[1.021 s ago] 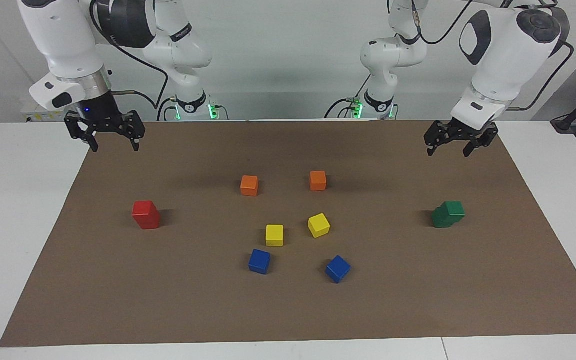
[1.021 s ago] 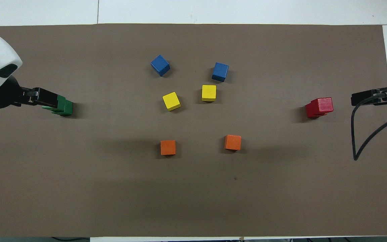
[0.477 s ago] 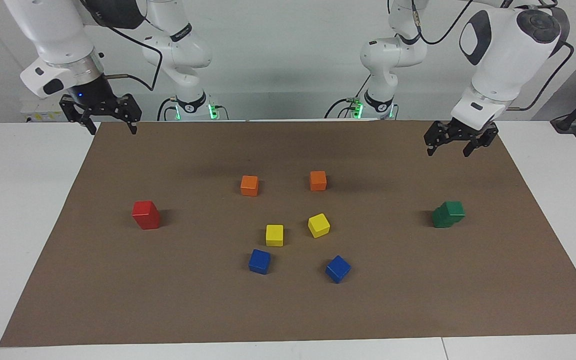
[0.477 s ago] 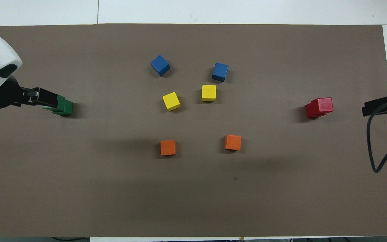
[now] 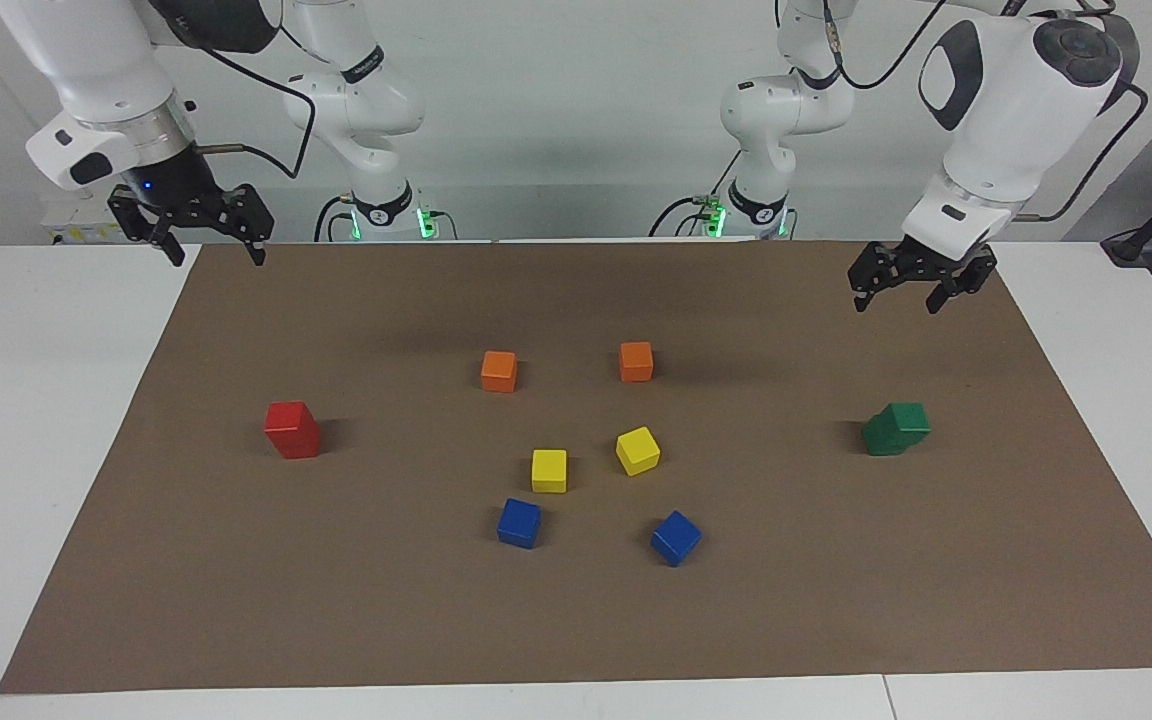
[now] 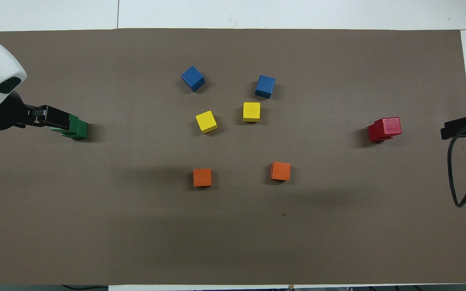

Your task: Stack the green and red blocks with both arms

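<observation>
Item 1, left gripper: raised in the air over the brown mat, near the middle of the mat's short edge at the left arm's end. Fingers stood apart, holding nothing and touching nothing. In the overhead view it overlapped the green stack, but the facing view showed it well clear above and apart from it.

Item 2, right gripper: raised over the middle of the mat's short edge at the right arm's end. Fingers stood apart, empty, touching nothing.

Item 3, green blocks: two dark green cubes, one on the other, the upper one set askew on the lower. The stack stood on the mat near the short edge at the left arm's end, about midway along it.

Item 4, red blocks: two bright red cubes, one on the other, nearly in line. The stack stood on the mat toward the short edge at the right arm's end, about midway along it.

Item 5, orange cubes: two, lying singly in the middle of the mat, nearest the robots of the loose cubes.

Item 6, yellow cubes: two, single, farther from the robots than the orange pair.

Item 7, blue cubes: two, single, farthest from the robots.
</observation>
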`<state>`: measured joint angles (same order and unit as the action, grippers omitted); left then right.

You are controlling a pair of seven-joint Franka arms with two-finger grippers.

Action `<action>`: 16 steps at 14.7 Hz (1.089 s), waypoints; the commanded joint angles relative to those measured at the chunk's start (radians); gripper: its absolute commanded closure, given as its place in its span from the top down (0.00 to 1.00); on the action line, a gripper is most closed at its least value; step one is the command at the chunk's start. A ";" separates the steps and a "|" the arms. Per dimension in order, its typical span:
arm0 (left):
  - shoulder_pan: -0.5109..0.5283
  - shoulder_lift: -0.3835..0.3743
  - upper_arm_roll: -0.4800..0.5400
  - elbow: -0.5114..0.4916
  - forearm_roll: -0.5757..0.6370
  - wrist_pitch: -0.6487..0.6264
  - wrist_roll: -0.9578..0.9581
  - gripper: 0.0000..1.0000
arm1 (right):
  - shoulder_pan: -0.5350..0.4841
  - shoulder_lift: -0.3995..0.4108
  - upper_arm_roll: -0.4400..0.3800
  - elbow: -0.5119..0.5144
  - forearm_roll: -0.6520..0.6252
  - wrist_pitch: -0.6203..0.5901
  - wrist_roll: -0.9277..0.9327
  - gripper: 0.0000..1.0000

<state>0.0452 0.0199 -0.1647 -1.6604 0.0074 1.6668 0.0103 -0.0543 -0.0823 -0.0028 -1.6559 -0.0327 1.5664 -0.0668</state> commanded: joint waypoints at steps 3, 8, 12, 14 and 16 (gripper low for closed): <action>-0.002 -0.012 0.004 -0.007 -0.017 -0.001 -0.006 1.00 | 0.002 -0.001 -0.003 0.008 0.008 -0.022 0.010 1.00; -0.002 -0.012 0.004 -0.007 -0.017 -0.002 -0.006 1.00 | 0.004 0.013 -0.005 0.018 0.011 -0.017 0.010 1.00; -0.002 -0.012 0.004 -0.007 -0.017 -0.001 -0.006 1.00 | 0.005 0.013 -0.005 0.018 0.014 -0.022 0.024 1.00; -0.002 -0.012 0.004 -0.007 -0.017 -0.001 -0.006 1.00 | 0.004 0.013 -0.005 0.018 0.014 -0.023 0.024 1.00; -0.002 -0.012 0.004 -0.007 -0.017 -0.001 -0.006 1.00 | 0.002 0.013 -0.005 0.018 0.014 -0.022 0.024 1.00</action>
<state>0.0452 0.0199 -0.1648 -1.6604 0.0074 1.6668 0.0103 -0.0535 -0.0778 -0.0039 -1.6559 -0.0327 1.5655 -0.0626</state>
